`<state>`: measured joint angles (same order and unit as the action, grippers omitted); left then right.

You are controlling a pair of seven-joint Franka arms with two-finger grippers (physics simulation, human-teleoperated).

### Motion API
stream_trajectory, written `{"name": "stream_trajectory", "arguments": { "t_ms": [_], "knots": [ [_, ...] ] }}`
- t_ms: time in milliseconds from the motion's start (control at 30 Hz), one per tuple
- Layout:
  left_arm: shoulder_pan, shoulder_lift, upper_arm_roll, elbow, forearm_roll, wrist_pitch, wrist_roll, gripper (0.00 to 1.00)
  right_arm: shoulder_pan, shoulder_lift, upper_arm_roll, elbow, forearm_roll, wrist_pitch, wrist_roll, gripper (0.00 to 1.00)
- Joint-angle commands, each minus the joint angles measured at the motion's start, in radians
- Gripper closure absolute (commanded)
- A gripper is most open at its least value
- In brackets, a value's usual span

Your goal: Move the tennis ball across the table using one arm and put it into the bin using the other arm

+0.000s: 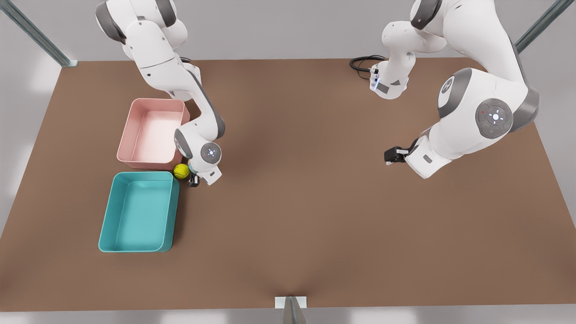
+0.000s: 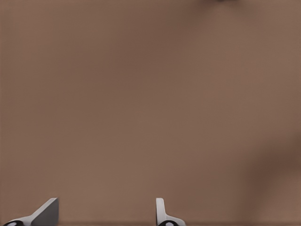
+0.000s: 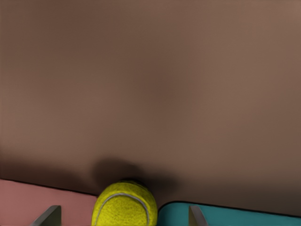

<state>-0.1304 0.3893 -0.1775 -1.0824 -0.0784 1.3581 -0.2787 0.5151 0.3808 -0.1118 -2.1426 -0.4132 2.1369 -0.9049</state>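
Note:
The yellow-green tennis ball (image 1: 181, 171) lies on the brown table (image 1: 315, 202) in the nook between the pink tray and the teal bin (image 1: 137, 211). My right gripper (image 1: 193, 180), on the arm at the front view's left, hangs just beside and above the ball. In the right wrist view the ball (image 3: 124, 205) sits between that gripper's (image 3: 122, 217) spread fingers, which stand open with gaps on both sides. The bin's rim (image 3: 225, 214) shows next to it. My left gripper (image 1: 391, 155) waits open over bare table at the front view's right, its fingertips (image 2: 162, 214) wide apart.
The pink tray (image 1: 153, 132) stands directly behind the bin, both with nothing in them. A black cable (image 1: 362, 63) coils at the far edge by the left arm's base. Metal frame posts rise at the table's far corners, and a bracket (image 1: 291, 302) sits mid-front edge.

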Motion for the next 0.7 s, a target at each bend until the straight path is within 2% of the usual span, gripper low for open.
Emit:
{"name": "stream_trajectory", "arguments": {
  "t_ms": [0,500,667],
  "knots": [
    [0.0,-0.001,0.0,-0.001,0.0,-0.001,-0.007,0.0,-0.004,0.003,0.0,-0.002,0.002,0.008,0.011,0.0],
    [-0.021,-0.03,-0.007,0.007,0.054,0.026,-0.008,0.0,-0.044,0.018,-0.003,-0.059,-0.012,0.052,0.009,0.0],
    [0.129,-0.017,0.0,-0.024,-0.024,0.023,0.102,0.0,-0.055,0.018,-0.003,-0.076,-0.012,0.067,0.009,0.0]
  ]
}}
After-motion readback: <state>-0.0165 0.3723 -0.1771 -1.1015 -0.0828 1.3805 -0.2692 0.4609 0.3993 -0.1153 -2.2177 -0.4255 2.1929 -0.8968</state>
